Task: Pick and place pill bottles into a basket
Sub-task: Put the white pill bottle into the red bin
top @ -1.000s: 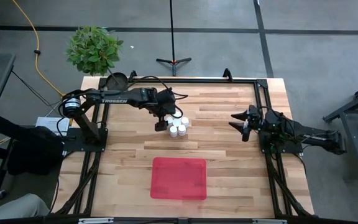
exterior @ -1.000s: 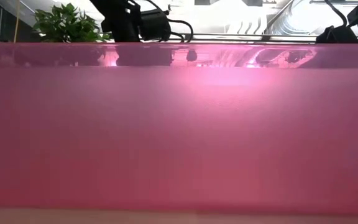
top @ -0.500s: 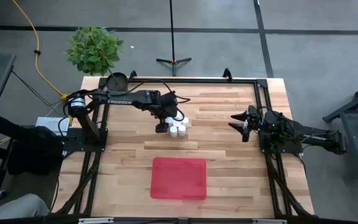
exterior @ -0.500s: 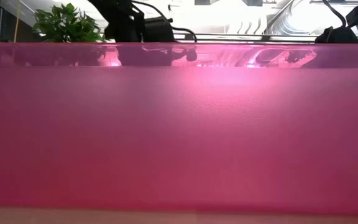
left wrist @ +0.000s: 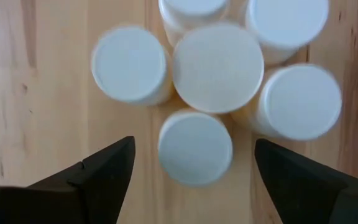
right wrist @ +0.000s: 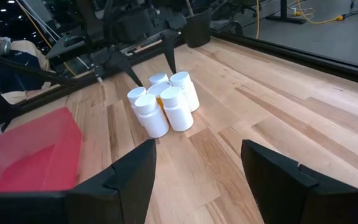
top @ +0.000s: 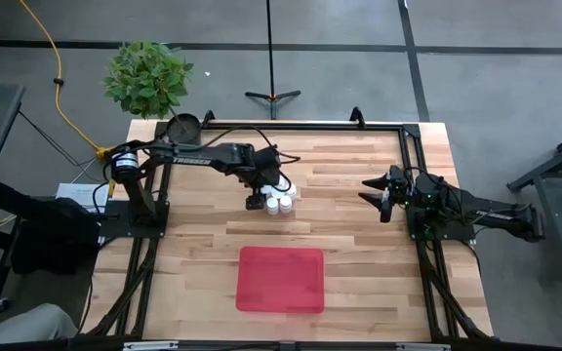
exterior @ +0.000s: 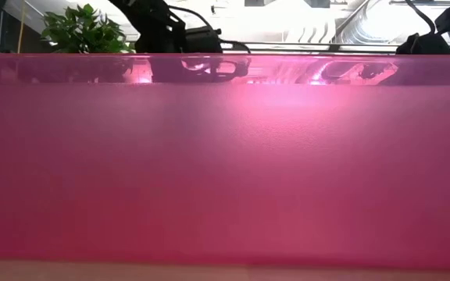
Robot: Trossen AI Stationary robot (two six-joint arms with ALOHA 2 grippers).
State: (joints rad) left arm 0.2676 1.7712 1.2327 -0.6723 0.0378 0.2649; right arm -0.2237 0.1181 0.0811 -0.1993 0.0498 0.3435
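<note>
Six pill bottles [left wrist: 216,67] stand bunched mid-table, well apart from my red basket [top: 281,280] nearer the front edge. I see the left gripper [left wrist: 191,168] spread wide directly above them, grasping nothing. My right gripper [right wrist: 197,165] waits released at the table's right side.

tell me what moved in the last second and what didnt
The left gripper has lowered a little, so it now hangs open directly above the pill bottles, its fingers astride the nearest cap. It has gripped nothing. The bottles, the red basket and the right gripper, open at the right side, have not moved.
</note>
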